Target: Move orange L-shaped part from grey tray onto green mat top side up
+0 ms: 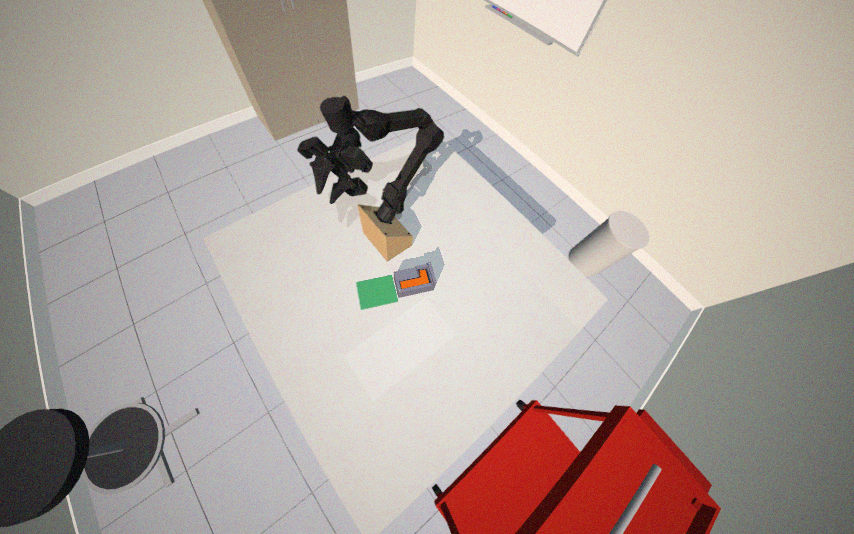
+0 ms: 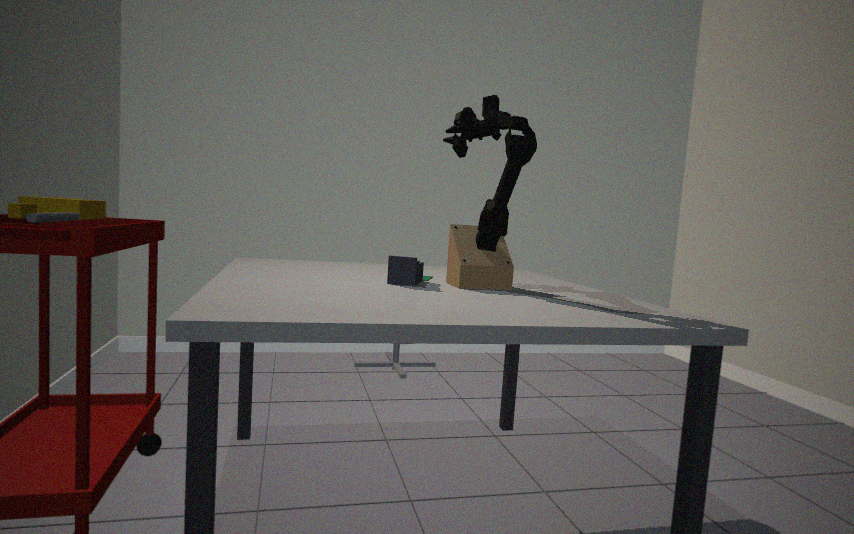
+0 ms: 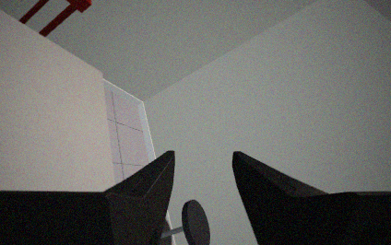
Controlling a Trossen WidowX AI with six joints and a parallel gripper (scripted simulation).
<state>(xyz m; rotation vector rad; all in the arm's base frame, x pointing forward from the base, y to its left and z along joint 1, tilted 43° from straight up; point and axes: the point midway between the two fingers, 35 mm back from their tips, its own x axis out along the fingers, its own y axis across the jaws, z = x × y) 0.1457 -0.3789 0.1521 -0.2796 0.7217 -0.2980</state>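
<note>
A workshop-like lab: robot arm on a table, red cart, whiteboard.
</note>
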